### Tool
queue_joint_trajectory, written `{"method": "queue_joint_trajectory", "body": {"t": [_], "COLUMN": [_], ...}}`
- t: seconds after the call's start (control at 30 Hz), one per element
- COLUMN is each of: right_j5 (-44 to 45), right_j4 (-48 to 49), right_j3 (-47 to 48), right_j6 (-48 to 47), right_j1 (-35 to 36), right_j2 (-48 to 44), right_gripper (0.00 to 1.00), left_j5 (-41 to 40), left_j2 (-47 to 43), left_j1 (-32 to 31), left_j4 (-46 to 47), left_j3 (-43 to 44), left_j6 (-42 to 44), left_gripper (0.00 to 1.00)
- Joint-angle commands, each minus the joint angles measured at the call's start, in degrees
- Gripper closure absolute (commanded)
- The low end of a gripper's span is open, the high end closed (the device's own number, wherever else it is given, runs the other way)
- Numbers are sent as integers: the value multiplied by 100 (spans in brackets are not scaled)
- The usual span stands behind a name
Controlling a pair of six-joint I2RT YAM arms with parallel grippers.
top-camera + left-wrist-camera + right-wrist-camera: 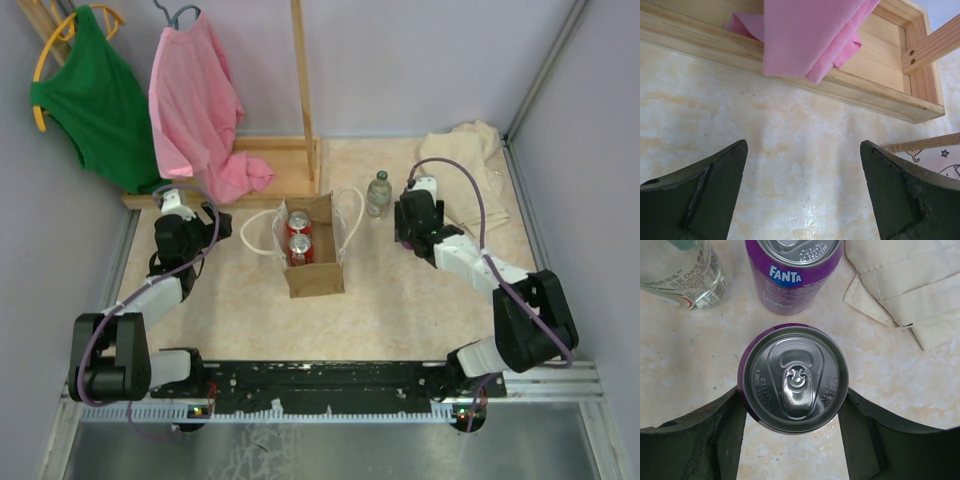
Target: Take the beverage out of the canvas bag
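Note:
The tan-brown canvas bag (314, 268) with two white loop handles stands open at the table's middle. Two red cans (299, 222) stand inside it. Its edge also shows in the left wrist view (935, 142). My right gripper (413, 230) is right of the bag. In the right wrist view this gripper (792, 396) is shut on an upright purple can (792, 375), a finger against each side. I cannot tell whether the can rests on the table. My left gripper (802, 165) is open and empty over bare table left of the bag, and it also shows in the top view (197, 222).
A second purple Fanta can (792, 270) and a clear bottle (682, 275) stand just beyond the held can. A beige cloth (470, 160) lies at the back right. A wooden rack base (850, 90) with a pink shirt (195, 110) and a green shirt (95, 100) stands at the back left.

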Motion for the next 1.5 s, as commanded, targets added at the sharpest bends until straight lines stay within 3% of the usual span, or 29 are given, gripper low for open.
{"method": "queue_joint_trajectory", "body": {"t": [0.0, 0.23, 0.37, 0.43, 0.47, 0.6, 0.87, 1.07, 1.27, 1.47], "right_j5": [274, 428, 444, 444, 445, 502, 715, 837, 981, 1339], "right_j4": [951, 1013, 1056, 1028, 1001, 886, 517, 73, -437, -908], "right_j3": [5, -176, -339, -378, -380, -354, -42, 854, 2160, 3178], "right_j6": [168, 300, 385, 415, 425, 416, 358, -127, -541, -1022], "right_j1": [-67, -74, -75, -66, -73, -72, -62, 165, 1345, 2752], "right_j2": [74, 144, 39, -7, -19, -28, -672, -1883, -2114, -1179], "right_gripper": [100, 96, 63, 31, 19, 2, 2, 15, 18, 19], "left_j5": [64, 55, 72, 71, 69, 77, 61, 72, 132, 136], "left_j2": [17, 28, 28, 28, 22, 28, -2, -62, -183, -328], "left_j1": [-25, -23, -21, -23, -23, -18, -26, -24, -34, -57], "left_j4": [145, 150, 157, 157, 157, 161, 142, 122, 118, 16], "left_j3": [202, 182, 168, 157, 156, 153, 169, 175, 197, 246], "left_j6": [17, 15, 12, 13, 5, -12, 18, 10, 0, 71], "left_gripper": [0, 0, 0, 0, 0, 0, 0, 0, 0, 0]}}
